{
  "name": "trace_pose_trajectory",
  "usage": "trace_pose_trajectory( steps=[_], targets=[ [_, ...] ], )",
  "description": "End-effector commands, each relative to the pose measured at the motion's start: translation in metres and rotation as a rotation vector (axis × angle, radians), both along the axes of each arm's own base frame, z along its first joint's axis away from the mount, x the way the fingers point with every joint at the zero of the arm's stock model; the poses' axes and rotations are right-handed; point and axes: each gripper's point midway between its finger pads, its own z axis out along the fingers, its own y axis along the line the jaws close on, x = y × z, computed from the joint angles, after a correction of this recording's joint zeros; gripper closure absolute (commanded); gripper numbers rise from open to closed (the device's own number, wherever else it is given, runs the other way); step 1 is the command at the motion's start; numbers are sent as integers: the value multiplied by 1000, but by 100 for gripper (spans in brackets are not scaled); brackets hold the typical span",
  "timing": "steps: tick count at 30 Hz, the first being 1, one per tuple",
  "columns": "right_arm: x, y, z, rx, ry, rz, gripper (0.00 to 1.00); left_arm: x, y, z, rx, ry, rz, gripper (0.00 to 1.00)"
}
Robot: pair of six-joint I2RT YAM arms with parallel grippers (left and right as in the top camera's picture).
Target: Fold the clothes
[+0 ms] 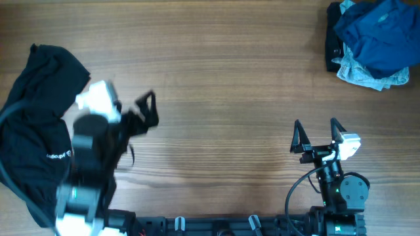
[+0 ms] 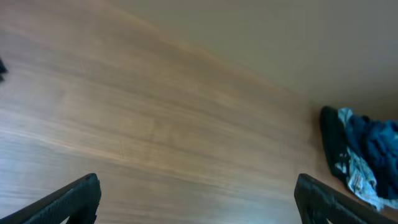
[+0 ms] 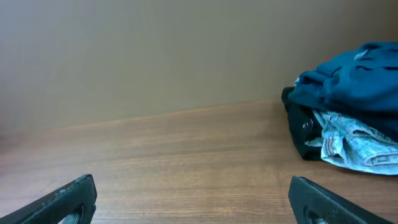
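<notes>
One of the clothes, a black garment [image 1: 39, 98] with small white lettering, lies crumpled at the table's left edge, and my left arm covers part of it. The left gripper [image 1: 149, 110] is blurred, to the right of the garment and off it, open over bare wood. In the left wrist view the left gripper [image 2: 198, 200] stands wide open with only table between its fingers. My right gripper [image 1: 318, 134] rests open near the front right. The right wrist view shows the right gripper [image 3: 194, 198] holding nothing.
A heap of navy and pale-denim cloth [image 1: 374, 42] sits at the far right corner, also seen as the heap [image 2: 364, 158] and the heap [image 3: 348, 106] in the wrist views. The wooden table [image 1: 223, 78] stretches between garment and heap. A beige wall [image 3: 155, 50] rises behind.
</notes>
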Motion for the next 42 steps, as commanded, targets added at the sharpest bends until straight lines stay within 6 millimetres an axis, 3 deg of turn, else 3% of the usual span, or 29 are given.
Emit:
trace_pose_trajectory(
  steps=[1,5,9,14,23,30,34,42],
  targets=[
    [0,-3,2,-12,-12,-18,0,-33,19,-17,47,-87,36,0],
    [0,-3,2,-12,-12,-18,0,-38,25,-33,34,-197,57,0],
    [0,-3,2,-13,-12,-18,0,-40,36,-26,21,-374,105,0],
    [0,-3,2,-12,-12,-18,0,-49,48,-30,24,-446,153,0],
    [0,-3,2,-13,-11,-18,0,-52,51,-24,19,-603,175,0],
    [0,-3,2,-12,-11,-18,0,-50,33,-45,264,-577,18,0],
    [0,-3,2,-12,-11,-18,0,-49,33,-81,281,-431,-10,0],
    [0,-3,2,-13,-11,-18,0,-49,32,-81,281,-435,-13,0]
  ],
)
